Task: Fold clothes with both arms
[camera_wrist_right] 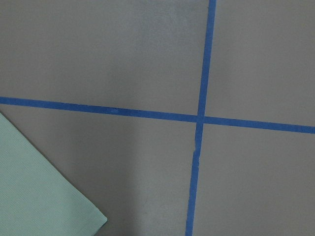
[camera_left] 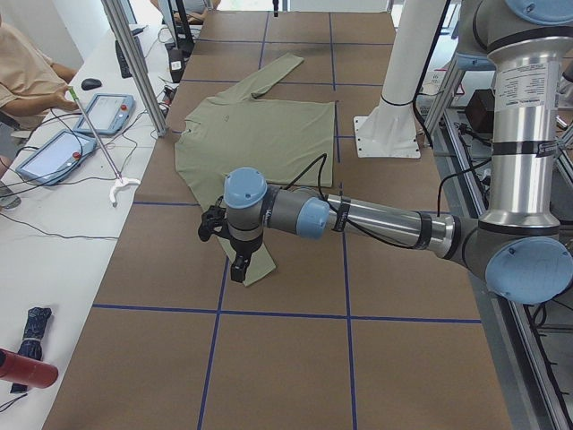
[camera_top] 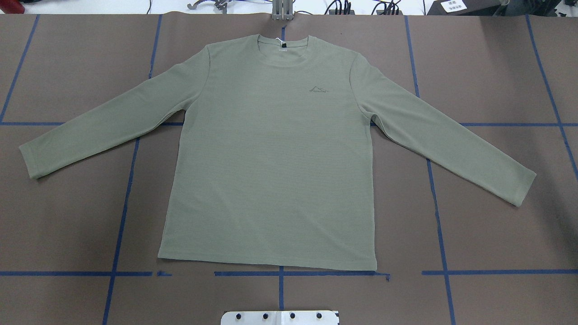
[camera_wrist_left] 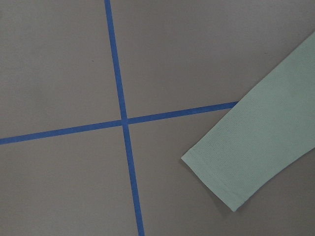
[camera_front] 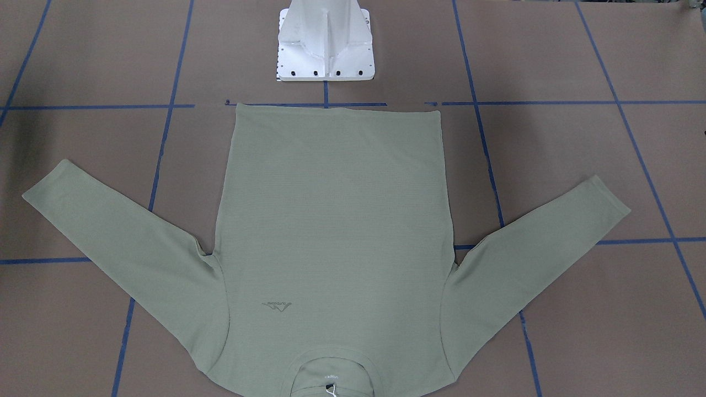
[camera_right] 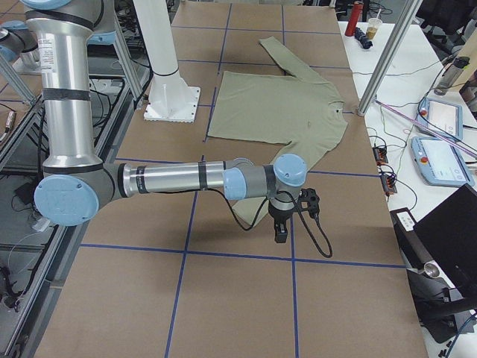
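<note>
Closest to me, the left gripper (camera_left: 238, 266) hangs over the end of one sleeve and the right gripper (camera_right: 281, 233) hangs by the end of the other. From the side I cannot tell whether either pair of fingers is apart or together, and neither holds anything that I can see. The left wrist camera looks straight down on a cuff (camera_wrist_left: 216, 182) lying flat beside a crossing of blue tape (camera_wrist_left: 123, 120).

The shirt (camera_top: 271, 171) lies face up and smooth in the middle of the table, sleeves angled outward. Its hem is toward the white pedestal (camera_front: 325, 44) and its collar (camera_top: 283, 45) is at the far edge.

I'd judge folding hasn't begun and the sleeves come first. Both arms should drop onto the cuffs together, pinch only the edge, lift low, and carry each sleeve across the chest without dragging the body.

The table (camera_top: 496, 225) is covered in brown paper with a taped grid. Beyond it are a bench with control tablets (camera_left: 54, 152) and cables, and a seated person (camera_left: 22, 76).
</note>
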`<action>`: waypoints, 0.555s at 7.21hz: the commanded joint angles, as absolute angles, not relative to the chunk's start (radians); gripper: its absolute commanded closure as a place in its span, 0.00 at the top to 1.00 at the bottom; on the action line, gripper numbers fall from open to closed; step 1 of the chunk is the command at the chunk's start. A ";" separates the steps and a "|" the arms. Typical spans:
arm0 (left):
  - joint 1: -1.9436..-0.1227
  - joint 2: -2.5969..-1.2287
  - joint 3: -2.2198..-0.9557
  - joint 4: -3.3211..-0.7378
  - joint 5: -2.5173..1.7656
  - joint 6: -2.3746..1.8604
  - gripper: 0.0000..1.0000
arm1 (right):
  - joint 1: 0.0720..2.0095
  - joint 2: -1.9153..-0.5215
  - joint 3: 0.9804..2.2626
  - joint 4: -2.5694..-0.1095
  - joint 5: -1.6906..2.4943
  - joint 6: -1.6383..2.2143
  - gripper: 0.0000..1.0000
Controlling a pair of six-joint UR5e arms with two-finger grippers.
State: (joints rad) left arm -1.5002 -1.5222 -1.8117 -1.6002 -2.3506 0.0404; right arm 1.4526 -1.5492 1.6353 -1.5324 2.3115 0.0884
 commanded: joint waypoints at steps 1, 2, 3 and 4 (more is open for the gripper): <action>-1.502 -1.522 -1.876 -1.563 -2.356 0.057 1.00 | 1.444 -1.540 1.615 -1.529 2.313 0.084 1.00; -1.496 -1.529 -1.879 -1.559 -2.350 0.055 1.00 | 1.440 -1.540 1.615 -1.528 2.313 0.084 1.00; -1.500 -1.520 -1.882 -1.562 -2.353 0.057 1.00 | 1.439 -1.540 1.602 -1.504 2.313 0.084 1.00; -1.500 -1.522 -1.893 -1.560 -2.350 0.052 1.00 | 1.437 -1.552 1.577 -1.432 2.315 0.086 1.00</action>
